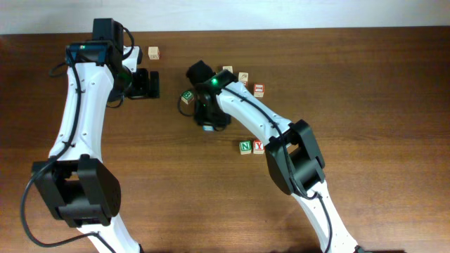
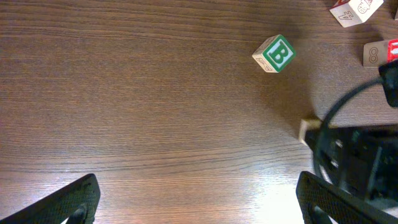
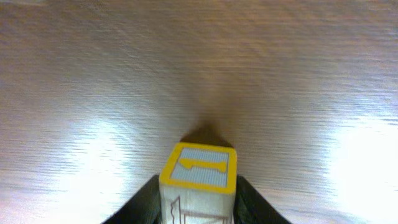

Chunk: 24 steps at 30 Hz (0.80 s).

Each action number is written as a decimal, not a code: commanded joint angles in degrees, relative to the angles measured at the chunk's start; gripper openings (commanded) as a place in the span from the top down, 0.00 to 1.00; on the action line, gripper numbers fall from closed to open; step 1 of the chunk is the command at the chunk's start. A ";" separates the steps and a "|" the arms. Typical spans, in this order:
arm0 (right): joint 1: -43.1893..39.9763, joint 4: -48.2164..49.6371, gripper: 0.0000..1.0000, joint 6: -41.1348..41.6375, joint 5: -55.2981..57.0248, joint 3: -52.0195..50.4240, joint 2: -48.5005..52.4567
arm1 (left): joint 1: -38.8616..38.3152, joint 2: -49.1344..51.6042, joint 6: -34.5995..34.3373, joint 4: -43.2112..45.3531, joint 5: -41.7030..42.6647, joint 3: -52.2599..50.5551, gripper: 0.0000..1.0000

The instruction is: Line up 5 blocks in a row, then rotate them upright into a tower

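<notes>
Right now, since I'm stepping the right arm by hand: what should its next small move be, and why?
Probably carry the yellow-framed cube with the right gripper to the green N block's left side and set it down. Its fingers already grip the cube on both sides.

a green n block (image 1: 245, 147) and a red y block (image 1: 259, 147) lie flat, touching side by side. well behind them a red-lettered block (image 1: 259, 89) sits just beside a second pale block (image 1: 243, 77) (marking too small to read), with a third block (image 1: 227, 70) near it. a yellow-framed block (image 3: 199, 171), its striped face bearing a yellow bar, is pinched by the right gripper (image 3: 198, 205).
</notes>
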 commanded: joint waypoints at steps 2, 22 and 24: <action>-1.70 -9.20 0.65 -6.62 1.22 -0.83 0.72 | 0.09 0.48 -0.59 0.11 -0.42 1.11 0.01; 0.44 -22.16 0.54 -7.67 -0.76 -0.85 0.72 | 0.07 0.48 -0.57 0.11 -0.42 1.11 0.01; 0.07 -22.14 0.54 -7.67 -0.76 -0.83 0.72 | 0.09 0.48 -0.57 0.09 -0.42 1.11 0.01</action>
